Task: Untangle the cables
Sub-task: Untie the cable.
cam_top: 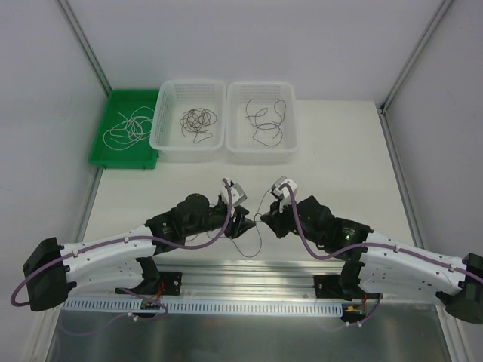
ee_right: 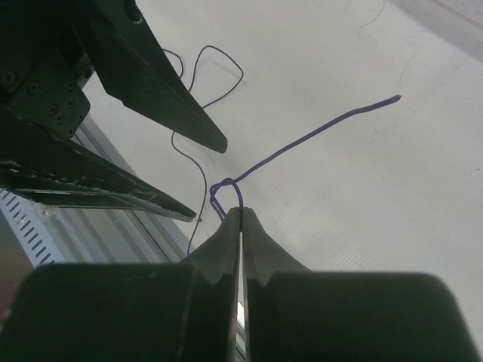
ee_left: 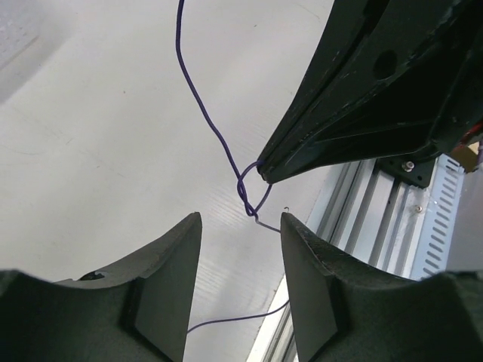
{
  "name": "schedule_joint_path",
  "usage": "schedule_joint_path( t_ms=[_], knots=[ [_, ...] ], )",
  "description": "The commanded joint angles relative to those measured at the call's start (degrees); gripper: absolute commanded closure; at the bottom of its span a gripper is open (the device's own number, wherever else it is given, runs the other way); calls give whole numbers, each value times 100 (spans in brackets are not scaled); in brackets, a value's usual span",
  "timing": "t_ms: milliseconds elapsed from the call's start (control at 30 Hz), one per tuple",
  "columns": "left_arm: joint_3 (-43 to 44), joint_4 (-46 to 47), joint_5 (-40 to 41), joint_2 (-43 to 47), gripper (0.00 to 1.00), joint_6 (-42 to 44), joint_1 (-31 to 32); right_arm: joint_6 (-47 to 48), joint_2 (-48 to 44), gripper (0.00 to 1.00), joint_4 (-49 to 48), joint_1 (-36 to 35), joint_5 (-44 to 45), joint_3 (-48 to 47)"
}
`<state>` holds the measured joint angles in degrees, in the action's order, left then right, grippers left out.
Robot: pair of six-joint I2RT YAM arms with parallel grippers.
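At the left tool [ee_left: 240, 219]: parted to a middling gap, clamped on nothing, tips just short of a small knot [ee_left: 242, 187] in the thin purple cable [ee_left: 207, 121]. Between the two arms, near the front edge of the white bench [cam_top: 332, 151]: that same cable, looping away. At the right tool [ee_right: 241, 213]: pressed fully together, pinching the cable right beside the knot, with a loose tail trailing off over the bench.
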<state>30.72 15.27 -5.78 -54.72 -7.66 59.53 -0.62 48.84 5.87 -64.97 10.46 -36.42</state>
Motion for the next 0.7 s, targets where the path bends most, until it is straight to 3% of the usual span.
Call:
schedule_joint_path(
  t_ms=[0,200,300,433,667],
  knots=[
    [276,380,-134,-135,55,388,-46,27,-41,99,-209,-16,-158,-295],
    [312,565,-222,-346,60,353,-38,27,3,99,-227,-16,-237,-313],
    [338,609,-213,-425,68,318,-38,18,3,99,-253,-33,-290,-321],
    [312,705,-300,-461,98,283,-38,27,-15,99,-235,-42,-264,-321],
    [-21,916,-853,-251,100,318,-38,-210,-287,99,46,63,447,-286]
  ],
)
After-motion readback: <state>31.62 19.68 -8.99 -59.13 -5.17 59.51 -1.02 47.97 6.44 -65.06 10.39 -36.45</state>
